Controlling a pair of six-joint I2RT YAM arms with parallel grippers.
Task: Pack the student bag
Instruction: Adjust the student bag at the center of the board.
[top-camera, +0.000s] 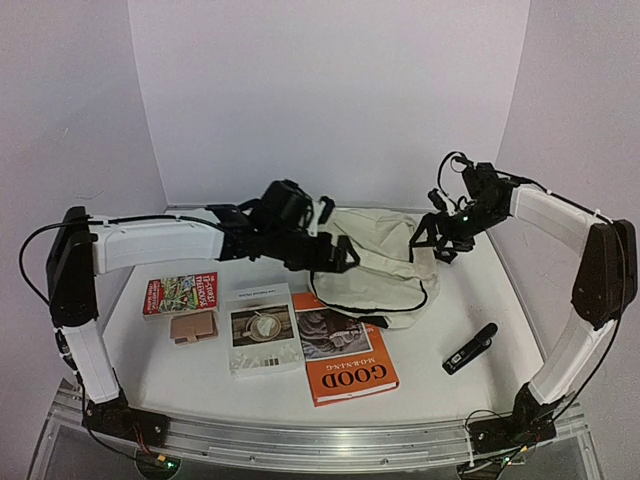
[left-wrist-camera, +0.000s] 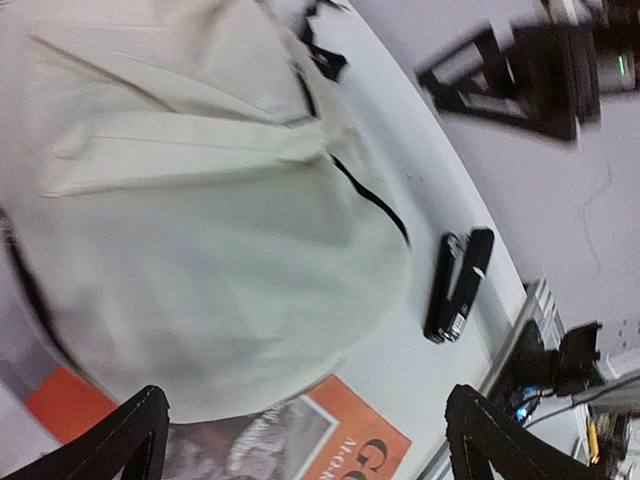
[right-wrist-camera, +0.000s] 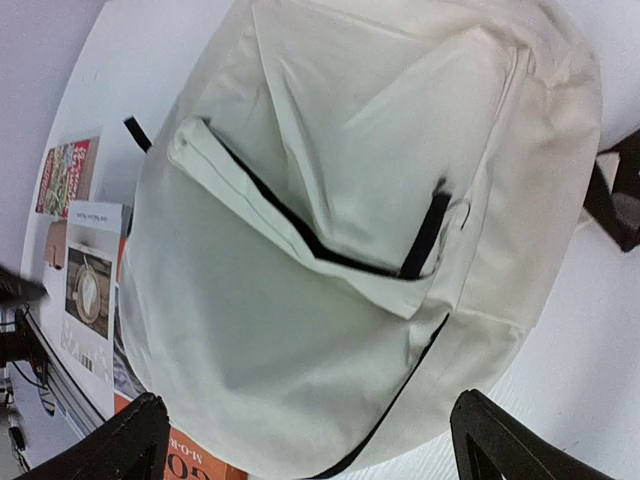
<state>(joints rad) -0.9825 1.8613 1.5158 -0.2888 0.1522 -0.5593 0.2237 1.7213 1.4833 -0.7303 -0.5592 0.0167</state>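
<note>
The cream student bag (top-camera: 378, 252) lies flat at the back middle of the table, the zipper across its middle open. My left gripper (top-camera: 335, 255) hovers over the bag's left edge, open and empty. In the left wrist view the bag (left-wrist-camera: 200, 200) fills the frame between the wide-apart fingertips (left-wrist-camera: 135, 440). My right gripper (top-camera: 437, 240) hovers over the bag's right edge, open and empty. The right wrist view looks down on the bag's front pocket (right-wrist-camera: 330, 230).
An orange "GOOD MORNING" book (top-camera: 345, 355) lies partly under the bag's near edge. A white book (top-camera: 262, 328), a red-green book (top-camera: 180, 293) and a brown wallet (top-camera: 193, 327) lie to its left. A black stapler (top-camera: 470, 349) lies front right.
</note>
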